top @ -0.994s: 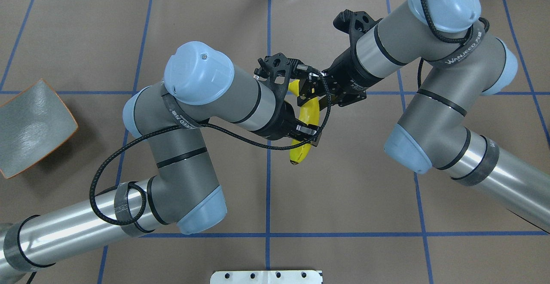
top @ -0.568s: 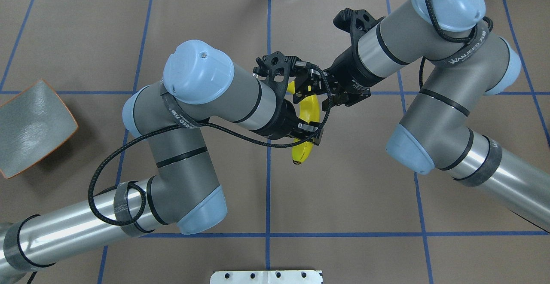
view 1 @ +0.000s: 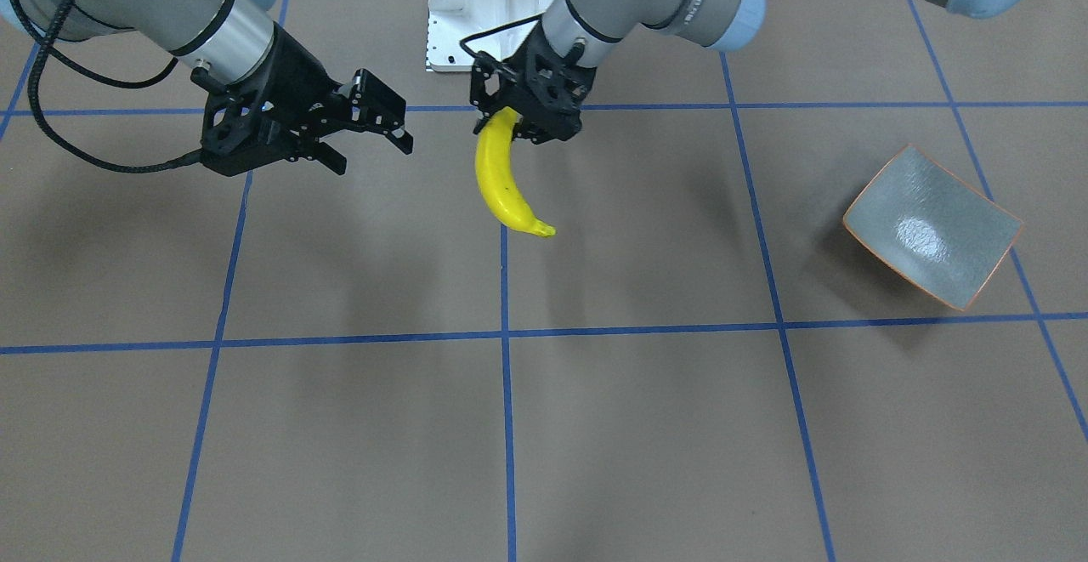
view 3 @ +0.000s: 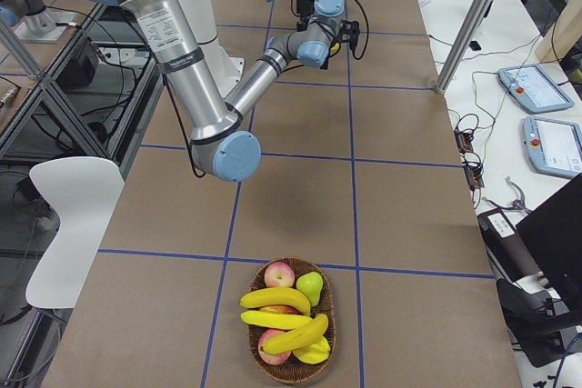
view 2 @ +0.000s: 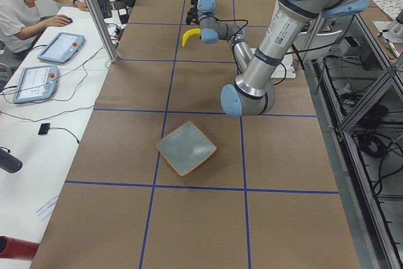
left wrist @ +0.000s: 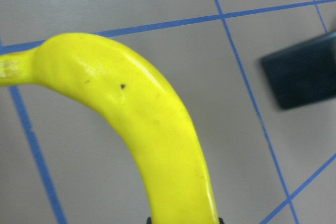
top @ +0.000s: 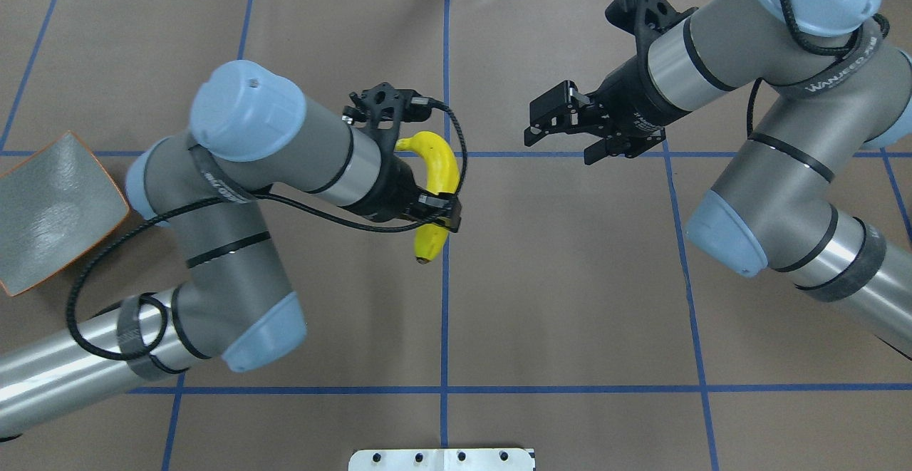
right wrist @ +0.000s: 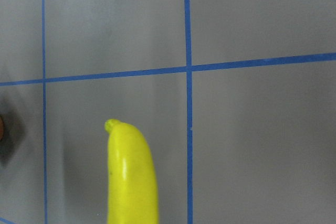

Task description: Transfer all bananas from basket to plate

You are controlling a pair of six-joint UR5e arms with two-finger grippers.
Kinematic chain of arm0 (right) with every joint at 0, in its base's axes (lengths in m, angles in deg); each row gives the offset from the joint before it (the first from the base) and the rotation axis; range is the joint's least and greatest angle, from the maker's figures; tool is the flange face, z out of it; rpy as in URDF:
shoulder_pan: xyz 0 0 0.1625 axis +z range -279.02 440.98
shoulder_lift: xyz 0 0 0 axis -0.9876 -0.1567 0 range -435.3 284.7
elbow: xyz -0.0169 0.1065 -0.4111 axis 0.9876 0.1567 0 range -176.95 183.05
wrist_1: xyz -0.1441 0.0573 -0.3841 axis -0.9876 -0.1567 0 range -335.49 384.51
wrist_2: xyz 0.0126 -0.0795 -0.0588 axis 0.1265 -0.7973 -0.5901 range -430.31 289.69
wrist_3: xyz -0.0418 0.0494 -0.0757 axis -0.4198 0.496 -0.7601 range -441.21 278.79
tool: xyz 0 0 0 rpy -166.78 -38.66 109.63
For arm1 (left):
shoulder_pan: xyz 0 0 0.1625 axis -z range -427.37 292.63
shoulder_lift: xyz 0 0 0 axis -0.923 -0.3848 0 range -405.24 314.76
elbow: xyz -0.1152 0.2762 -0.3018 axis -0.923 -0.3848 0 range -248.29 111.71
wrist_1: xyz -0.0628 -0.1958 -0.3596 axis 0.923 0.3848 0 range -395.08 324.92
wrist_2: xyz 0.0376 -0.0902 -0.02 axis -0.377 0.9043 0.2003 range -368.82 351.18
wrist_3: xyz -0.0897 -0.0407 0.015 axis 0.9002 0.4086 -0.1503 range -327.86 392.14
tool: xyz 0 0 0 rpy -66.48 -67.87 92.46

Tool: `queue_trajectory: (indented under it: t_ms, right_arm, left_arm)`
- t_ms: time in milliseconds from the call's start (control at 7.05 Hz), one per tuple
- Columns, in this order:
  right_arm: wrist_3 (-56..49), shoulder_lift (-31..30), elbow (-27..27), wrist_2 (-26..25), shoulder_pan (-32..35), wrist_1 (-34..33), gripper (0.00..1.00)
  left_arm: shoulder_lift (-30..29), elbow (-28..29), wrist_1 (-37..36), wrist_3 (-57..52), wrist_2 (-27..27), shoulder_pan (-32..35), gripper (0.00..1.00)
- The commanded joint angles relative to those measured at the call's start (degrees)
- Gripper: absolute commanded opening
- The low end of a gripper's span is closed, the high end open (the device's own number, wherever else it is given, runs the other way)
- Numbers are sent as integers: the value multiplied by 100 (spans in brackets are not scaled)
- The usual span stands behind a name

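Observation:
My left gripper point(top: 436, 213) is shut on one end of a bright yellow banana point(top: 436, 172) and holds it above the middle of the table; it also shows in the front view point(view 1: 503, 179) and fills the left wrist view point(left wrist: 152, 129). My right gripper point(top: 547, 125) is open and empty, well to the right of the banana. The grey-green plate point(top: 50, 207) with an orange rim lies empty at the table's far left edge. The basket point(view 3: 255, 361) shows in both side views, at the table's right end, with three bananas point(view 3: 275, 298) in it.
Apples and a green fruit point(view 3: 310, 286) lie in the basket with the bananas. The white robot base plate point(top: 442, 459) is at the near table edge. An operator point(view 2: 25, 11) sits at a side desk with tablets beyond the far edge.
Both grippers were at the banana; the right gripper has let go and drawn back to the right. The left arm has carried the banana to the left.

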Motion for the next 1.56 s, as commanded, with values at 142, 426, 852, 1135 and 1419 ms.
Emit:
queue_trajectory:
  t_ms: [142,426,852,1135,1419]
  right_arm:
    - [-45,-307,3,-223,99,0,100]
    - [-45,-307,178,-320,81,0,100]
    - [-45,-307,293,-443,73,0,100]
    - [-45,-307,293,-452,73,0,100]
    - [-45,-307,302,-452,64,0,100]
  left_arm:
    - [680,-1225,-2676,-1211,83,466,0]
    - [812,-1906,-5010,-1936,-786,404,0]
    - [2005,-1908,-5547,-2461,-1545,570,0]
    - [2236,-1402,-5564,-3256,-1806,879,0]
    - [2228,-979,-5573,-3318,-2115,879,0]
